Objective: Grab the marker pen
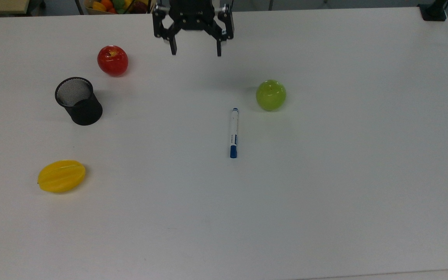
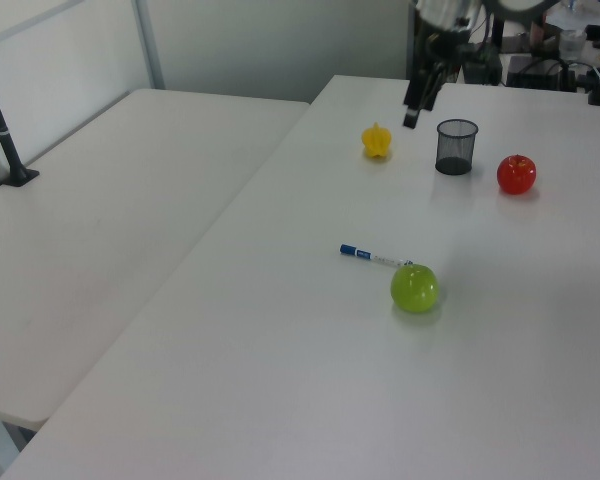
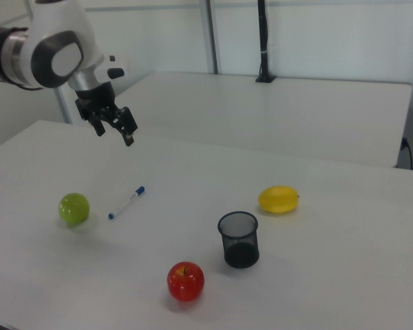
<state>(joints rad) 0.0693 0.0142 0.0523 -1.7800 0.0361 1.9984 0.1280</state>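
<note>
White laminate covers the desk [image 1: 325, 202], smooth and matte, with faint soft shadows under each thing. Nearest in the top view lies a yellow fruit [image 1: 61, 176], glossy, ribbed and oval. Past it, near the middle of the desk, the pen [image 1: 233, 133] lies flat and bare: a slim white barrel with small print, a blue cap toward the near edge and a small blue end pointing to the green apple [image 1: 271, 95], which sits just beside that end in the top view, a shiny round ball. On the top view's left stands a black mesh cup [image 1: 78, 100], upright and open-mouthed, and beyond it a glossy red apple [image 1: 112, 60].

Farthest off, the pincer [image 1: 195, 51] hangs high above the desk's far edge, black, its two fingers spread wide and holding nothing, well apart from the pen.

By my reading the pincer has already been down at the pen and is now backing away; the pen is left lying. The next move calls for drawing the arm further back, leaving the pen on the desk.
</note>
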